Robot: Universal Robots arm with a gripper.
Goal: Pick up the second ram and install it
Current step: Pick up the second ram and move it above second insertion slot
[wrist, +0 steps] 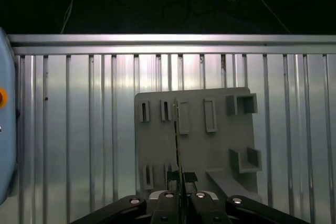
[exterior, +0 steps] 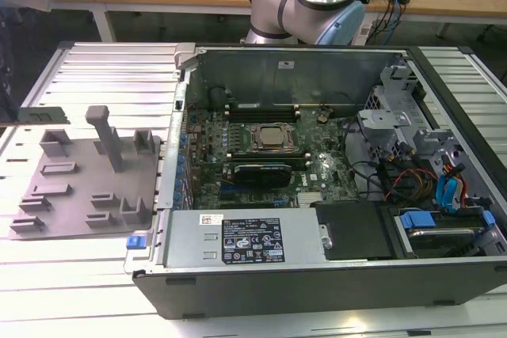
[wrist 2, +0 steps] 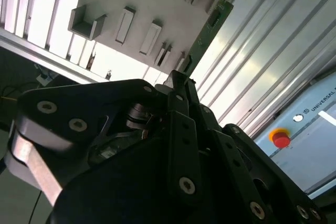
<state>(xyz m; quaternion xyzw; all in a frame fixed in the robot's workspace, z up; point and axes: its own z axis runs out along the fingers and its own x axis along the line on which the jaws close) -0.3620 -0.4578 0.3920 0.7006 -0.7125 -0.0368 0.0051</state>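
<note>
One gripper (wrist: 181, 178) is clamped on one green stick, the second ram (wrist: 177, 129). Its two fingers press on the board's two faces at the near end. In the first wrist view the ram appears edge-on as a thin line. It runs out from the fingers over the single grey holder plate (wrist: 157, 145). Whether its far end touches the plate I cannot tell.

In the second wrist view the ram (wrist 2: 210, 27) shows its green face beyond the gripper (wrist 2: 179, 82), with one red button (wrist 2: 281, 139) off to the side.

The plate carries two U-shaped brackets (both at one side) and one upright post (exterior: 107, 136).

The one open computer case (exterior: 317, 275) lies at the exterior view's right of the holder plate (exterior: 79, 195), with its one CPU socket (exterior: 272, 136) uncovered.
</note>
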